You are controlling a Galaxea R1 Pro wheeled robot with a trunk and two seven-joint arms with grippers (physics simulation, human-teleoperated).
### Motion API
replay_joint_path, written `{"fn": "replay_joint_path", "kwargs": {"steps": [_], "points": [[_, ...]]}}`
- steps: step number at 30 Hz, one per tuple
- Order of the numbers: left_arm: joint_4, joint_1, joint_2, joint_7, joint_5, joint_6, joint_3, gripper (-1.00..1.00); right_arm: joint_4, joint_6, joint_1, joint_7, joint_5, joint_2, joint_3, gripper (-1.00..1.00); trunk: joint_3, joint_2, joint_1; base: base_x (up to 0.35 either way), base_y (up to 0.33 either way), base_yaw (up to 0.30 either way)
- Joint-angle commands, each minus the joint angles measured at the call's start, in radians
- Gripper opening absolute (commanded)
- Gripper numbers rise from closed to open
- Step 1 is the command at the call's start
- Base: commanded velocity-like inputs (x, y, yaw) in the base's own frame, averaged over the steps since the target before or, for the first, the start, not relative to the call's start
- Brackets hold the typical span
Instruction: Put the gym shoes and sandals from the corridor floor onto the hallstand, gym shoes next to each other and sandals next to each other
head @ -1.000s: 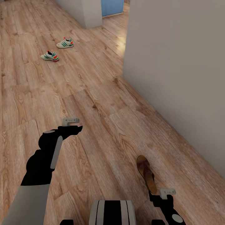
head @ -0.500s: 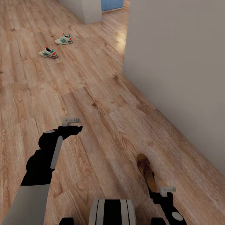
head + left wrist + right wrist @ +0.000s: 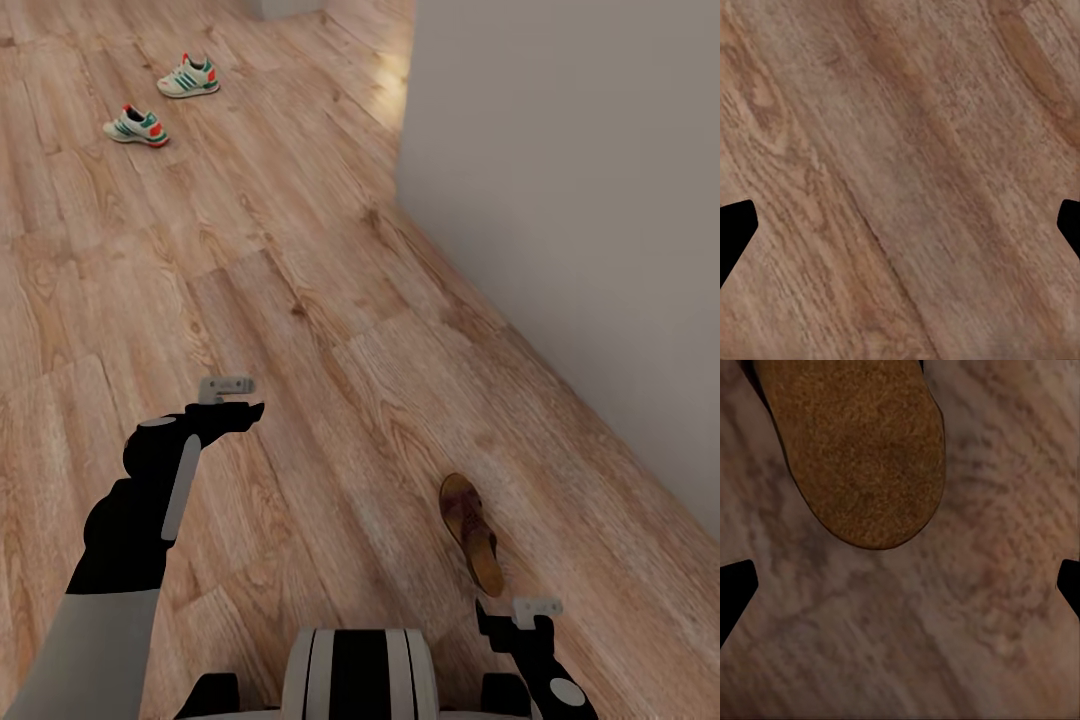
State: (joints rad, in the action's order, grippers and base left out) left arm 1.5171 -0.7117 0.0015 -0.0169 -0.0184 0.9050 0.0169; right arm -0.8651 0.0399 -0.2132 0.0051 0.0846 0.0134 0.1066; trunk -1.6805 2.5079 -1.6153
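1. Currently one sandal (image 3: 471, 533) lies on the corridor floor (image 3: 330, 300) just ahead of the right claw (image 3: 512, 618); its tan footbed end shows in the right wrist view (image 3: 859, 450).
2. Right claw: fingertips spread at the frame edges, released, nothing between them. Left claw (image 3: 235, 400): also released, over bare planks.
3. Two gym shoes (image 3: 160, 98) sit well apart from the robot, far up the corridor, near each other.
4. Likely step: grab the sandal. Advance the right claw until the sole sits between the fingers, then clench across the narrow width, avoiding the loose straps.
5. Hidden: second sandal and hallstand are out of frame; strap detail is hard to make out.
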Motion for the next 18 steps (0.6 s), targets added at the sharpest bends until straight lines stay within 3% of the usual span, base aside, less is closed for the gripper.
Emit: {"fn": "replay_joint_path", "kwargs": {"steps": [1, 8, 18], "points": [[0.0, 0.0, 0.0, 0.0, 0.0, 0.0, 0.0, 1.0, 0.0, 0.0, 0.0, 0.0, 0.0, 0.0, 0.0, 1.0, -0.005, 0.0, 0.0, 0.0, 0.0, 0.0], [0.0, 0.001, 0.0, 0.0, 0.0, 0.0, 0.0, 1.0, 0.0, 0.006, 0.0, 0.0, 0.002, -0.001, 0.0, 1.0, -0.033, 0.002, -0.004, 0.0, 0.0, 0.0], [0.0, 0.003, 0.0, 0.0, 0.0, 0.0, 0.0, 1.0, 0.0, 0.075, 0.0, 0.002, 0.007, -0.001, -0.001, 1.0, -0.034, 0.002, -0.004, 0.0, 0.0, 0.0]]}}
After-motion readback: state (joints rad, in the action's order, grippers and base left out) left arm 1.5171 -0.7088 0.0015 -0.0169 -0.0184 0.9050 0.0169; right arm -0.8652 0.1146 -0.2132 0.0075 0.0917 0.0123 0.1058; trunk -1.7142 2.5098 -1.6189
